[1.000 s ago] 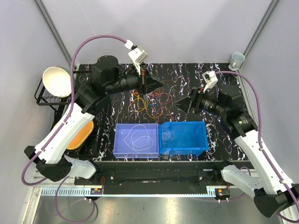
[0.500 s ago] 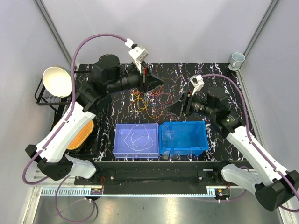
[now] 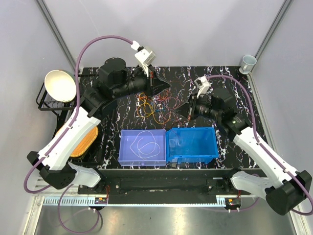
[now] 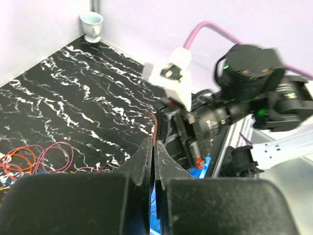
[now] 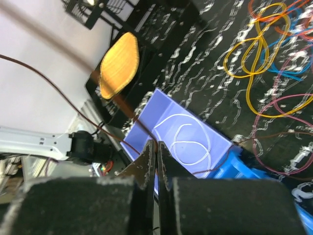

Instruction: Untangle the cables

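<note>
Pinching dark red cable in both closed jaws; other cables nearby.

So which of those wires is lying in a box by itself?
The white cable: it lies looped alone in the lighter blue bin, while the coloured cables lie tangled on the black table beyond it.

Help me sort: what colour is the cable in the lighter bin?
Cable: white; right wrist view.
</note>
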Robot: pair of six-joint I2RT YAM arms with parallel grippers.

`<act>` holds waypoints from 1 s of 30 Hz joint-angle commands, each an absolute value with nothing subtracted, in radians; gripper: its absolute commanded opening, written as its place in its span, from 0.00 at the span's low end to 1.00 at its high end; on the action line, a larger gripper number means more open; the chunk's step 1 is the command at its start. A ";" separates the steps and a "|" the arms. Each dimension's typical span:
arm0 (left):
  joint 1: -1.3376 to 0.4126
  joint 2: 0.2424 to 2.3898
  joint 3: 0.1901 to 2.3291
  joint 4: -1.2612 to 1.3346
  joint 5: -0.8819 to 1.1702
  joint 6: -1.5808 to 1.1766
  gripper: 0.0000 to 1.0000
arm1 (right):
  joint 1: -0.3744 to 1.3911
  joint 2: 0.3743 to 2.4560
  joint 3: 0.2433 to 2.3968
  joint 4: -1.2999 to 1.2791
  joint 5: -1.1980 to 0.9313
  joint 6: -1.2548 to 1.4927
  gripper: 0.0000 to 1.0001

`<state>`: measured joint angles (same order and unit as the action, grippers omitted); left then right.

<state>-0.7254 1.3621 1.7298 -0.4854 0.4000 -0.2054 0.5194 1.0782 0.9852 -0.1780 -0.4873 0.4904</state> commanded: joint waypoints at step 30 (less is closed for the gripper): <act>-0.811 1.388 1.523 -0.408 0.347 -0.305 0.93 | 0.526 1.003 1.758 -0.416 -0.391 0.373 0.00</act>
<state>-0.8101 1.4559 1.4834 -0.3828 0.4023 -0.3420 0.5228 1.0229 1.6978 -0.4068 -0.4030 0.3939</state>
